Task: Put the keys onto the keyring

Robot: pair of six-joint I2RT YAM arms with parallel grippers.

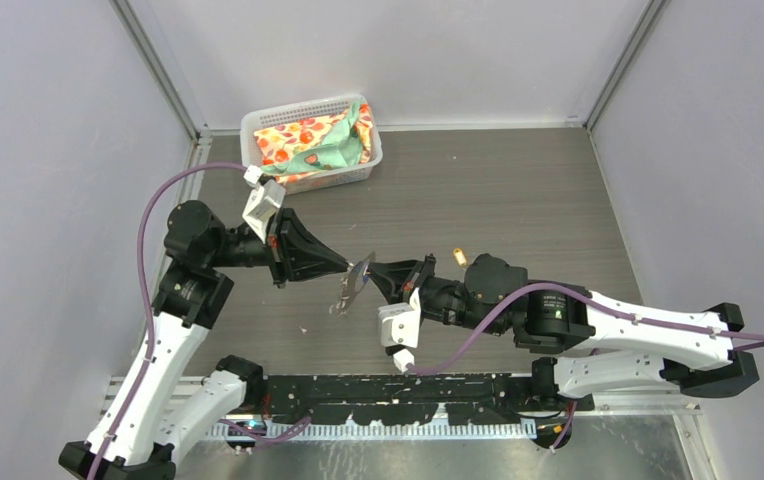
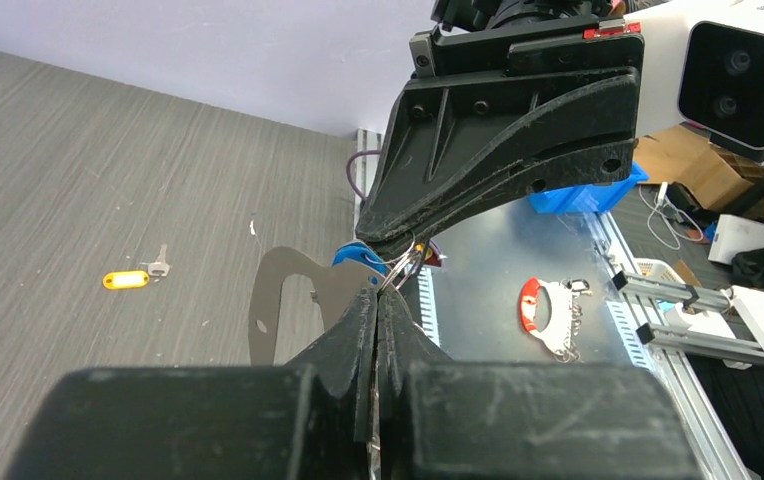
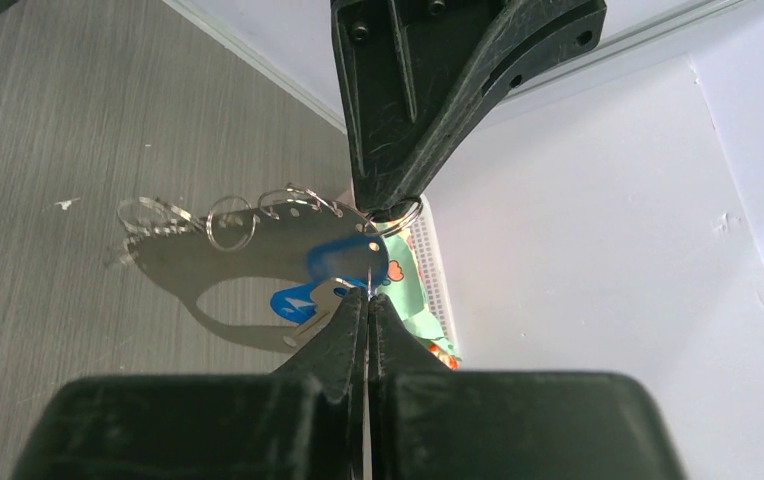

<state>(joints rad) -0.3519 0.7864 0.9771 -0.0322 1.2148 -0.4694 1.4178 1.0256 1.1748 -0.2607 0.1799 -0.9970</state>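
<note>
Pinching left pincer [image 2: 378, 298] tight on the keyring [image 2: 286, 305], holding it raised above the bench [image 1: 518, 180] middle; clamping right pincer [image 3: 368, 303] fully closed, seemingly on the blue key [image 3: 343, 258], right at the keyring's looped edge. Calling, by the look of it, for slow threading, keeping the plate steady, minding both tips crowding together. Leaving the yellow key [image 1: 458, 256] lying on the bench beyond the right arm; ignoring the basket [image 1: 258, 118] at the far left corner.

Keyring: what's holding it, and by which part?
Both shut grippers, at one end: left gripper pinches a wire loop on the keyring fringe; right gripper pinches at the blue key.
</note>
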